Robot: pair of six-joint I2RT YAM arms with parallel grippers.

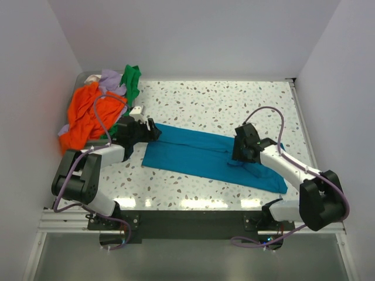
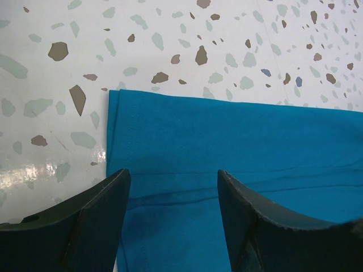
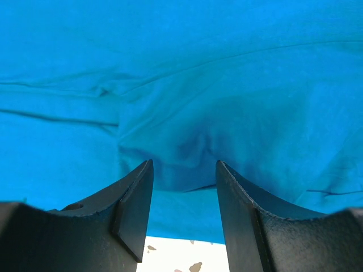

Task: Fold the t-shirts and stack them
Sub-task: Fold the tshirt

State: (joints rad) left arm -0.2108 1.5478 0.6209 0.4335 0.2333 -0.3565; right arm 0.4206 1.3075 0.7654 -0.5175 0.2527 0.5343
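Left hand (image 2: 172, 177) open: dark fingers (image 2: 96, 226) spread wide, nothing between them, poised just above the left end of the teal t-shirt (image 2: 238, 147), beside its stitched hem (image 2: 131, 130). Right hand (image 3: 183, 165) parted too, standing over a small pucker in the same teal cloth, no fabric pinched between its tips. Further out, seen from above: teal t-shirt laid flat as a long narrow band across the middle of the speckled desk (image 1: 234, 102), slanting from the left hand toward the near right, with the right hand over its right part. Beyond that, at the far left corner of the desk, a loose heap: orange t-shirt (image 1: 82, 117) in front and largest, lavender t-shirt (image 1: 110, 79) and green t-shirt (image 1: 131, 82) bunched behind it, all three touching, crumpled and unfolded, lying apart from the teal band.
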